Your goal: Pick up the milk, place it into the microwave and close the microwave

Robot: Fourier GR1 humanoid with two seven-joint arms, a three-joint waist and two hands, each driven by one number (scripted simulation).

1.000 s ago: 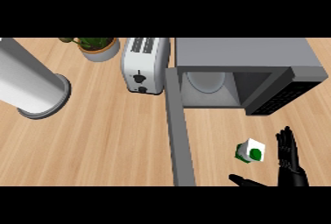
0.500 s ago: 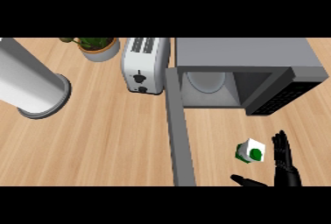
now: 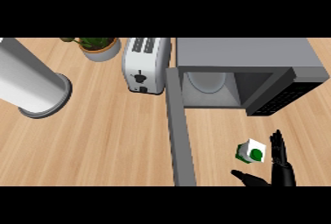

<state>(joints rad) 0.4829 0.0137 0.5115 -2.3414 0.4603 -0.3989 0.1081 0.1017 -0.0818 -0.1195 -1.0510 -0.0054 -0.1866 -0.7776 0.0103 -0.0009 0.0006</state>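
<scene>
The milk (image 3: 251, 152) stands on the worktop (image 3: 110, 140) in front of the open microwave (image 3: 242, 74). The right hand (image 3: 279, 168) is spread beside it, fingers straight, thumb out. It should close squarely round the carton's sides before lifting.

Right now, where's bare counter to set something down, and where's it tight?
Bare wood lies between the white cylinder and the open microwave door, below the toaster. Tight right of that door: the milk stands beside the right hand, under the microwave.

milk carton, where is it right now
In the head view the small white-and-green milk carton stands on the wooden counter at lower right, just left of the black right hand, before the open grey microwave.
</scene>
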